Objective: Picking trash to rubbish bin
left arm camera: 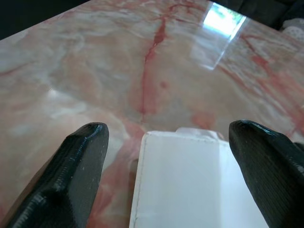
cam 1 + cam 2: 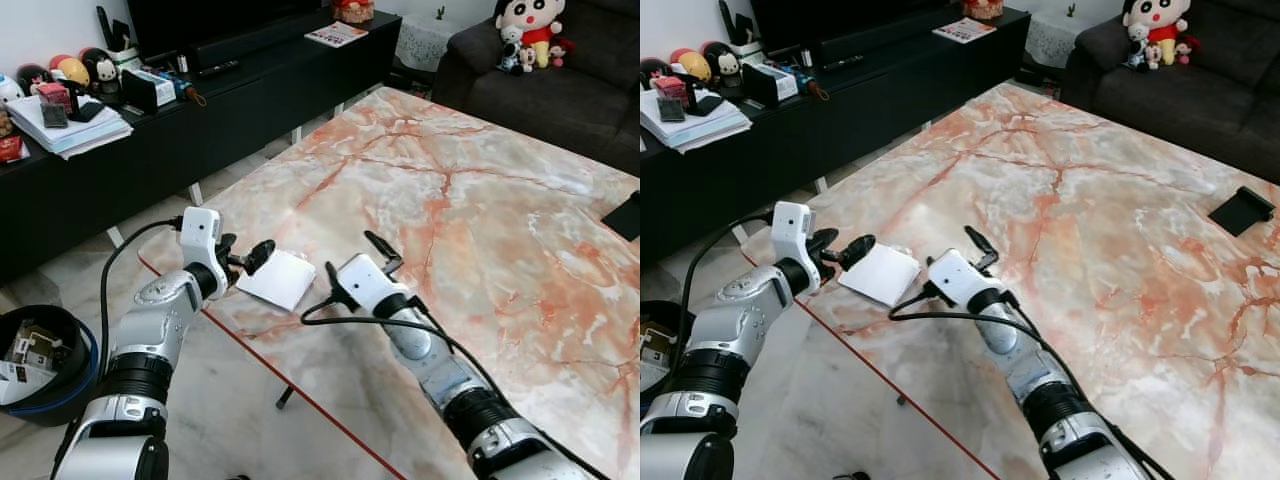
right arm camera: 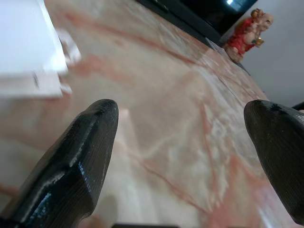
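Between left gripper (image 1: 166,142) fingers, white paper (image 1: 190,185)

A home living room. A large marble-patterned coffee table (image 2: 480,200) with pink veining stands at the centre. Beyond it runs a long black TV console (image 2: 200,110) cluttered with papers and figurines. Beside the table's far corner, a dark grey sofa (image 2: 560,90) holds plush toys (image 2: 528,30).

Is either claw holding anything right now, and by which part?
Nothing is held. The left claw is open, its fingers straddling the near edge of the flat white paper piece on the marble table. The right claw is open beside it.
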Tool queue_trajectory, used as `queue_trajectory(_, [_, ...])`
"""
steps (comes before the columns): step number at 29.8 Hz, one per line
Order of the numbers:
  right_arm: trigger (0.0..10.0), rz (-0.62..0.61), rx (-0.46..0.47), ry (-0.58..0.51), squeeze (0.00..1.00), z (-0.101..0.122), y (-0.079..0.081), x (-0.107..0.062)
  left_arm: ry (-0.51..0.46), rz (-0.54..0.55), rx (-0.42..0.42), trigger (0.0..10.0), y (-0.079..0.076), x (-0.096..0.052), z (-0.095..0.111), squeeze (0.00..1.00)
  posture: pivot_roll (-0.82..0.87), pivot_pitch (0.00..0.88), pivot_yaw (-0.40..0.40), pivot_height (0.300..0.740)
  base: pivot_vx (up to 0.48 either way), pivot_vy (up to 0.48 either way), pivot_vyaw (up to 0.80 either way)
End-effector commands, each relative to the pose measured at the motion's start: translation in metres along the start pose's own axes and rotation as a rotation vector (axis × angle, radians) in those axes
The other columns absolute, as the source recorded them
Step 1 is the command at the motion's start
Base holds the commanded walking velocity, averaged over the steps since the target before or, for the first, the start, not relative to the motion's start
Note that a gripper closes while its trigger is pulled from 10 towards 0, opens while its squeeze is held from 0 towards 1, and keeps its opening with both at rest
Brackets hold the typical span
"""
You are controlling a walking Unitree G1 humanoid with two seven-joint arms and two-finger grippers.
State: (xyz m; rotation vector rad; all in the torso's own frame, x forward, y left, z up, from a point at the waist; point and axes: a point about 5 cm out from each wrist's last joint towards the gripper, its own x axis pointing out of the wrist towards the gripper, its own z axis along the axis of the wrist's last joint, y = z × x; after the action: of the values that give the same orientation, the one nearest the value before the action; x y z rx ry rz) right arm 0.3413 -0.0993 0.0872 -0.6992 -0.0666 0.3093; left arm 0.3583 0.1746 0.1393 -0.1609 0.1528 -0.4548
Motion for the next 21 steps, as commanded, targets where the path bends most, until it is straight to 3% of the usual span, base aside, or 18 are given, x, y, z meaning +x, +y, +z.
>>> queue_trajectory(1, [10.0,-0.004,-0.053,0.005,0.00,0.001,-0.002,0.002,-0.008,-0.012,-0.014,10.0,0.000,0.000,-0.001,0.00,0.02,0.089,-0.080,0.740,0.000,0.000,0.00])
queue_trajectory(9, [10.0,-0.003,-0.087,0.013,0.00,-0.002,0.000,0.002,-0.024,-0.045,-0.041,10.0,-0.004,-0.001,-0.001,0.00,0.02,0.086,-0.083,0.740,0.000,0.000,0.00])
queue_trajectory(11, [10.0,0.006,-0.121,0.000,0.00,0.000,0.001,0.002,-0.025,-0.035,-0.039,10.0,-0.004,0.000,-0.001,0.00,0.01,0.088,-0.085,0.740,0.000,0.000,0.00])
queue_trajectory(19, [10.0,0.006,-0.113,-0.005,0.00,0.001,0.001,0.002,-0.051,0.052,-0.072,10.0,0.008,0.000,0.006,0.00,0.02,0.099,-0.094,0.740,0.000,0.000,0.00])
queue_trajectory(21, [10.0,0.011,-0.112,-0.008,0.00,0.001,0.002,0.002,-0.061,0.060,-0.114,10.0,0.007,0.003,0.006,0.00,0.01,0.104,-0.097,0.740,0.000,0.000,0.00])
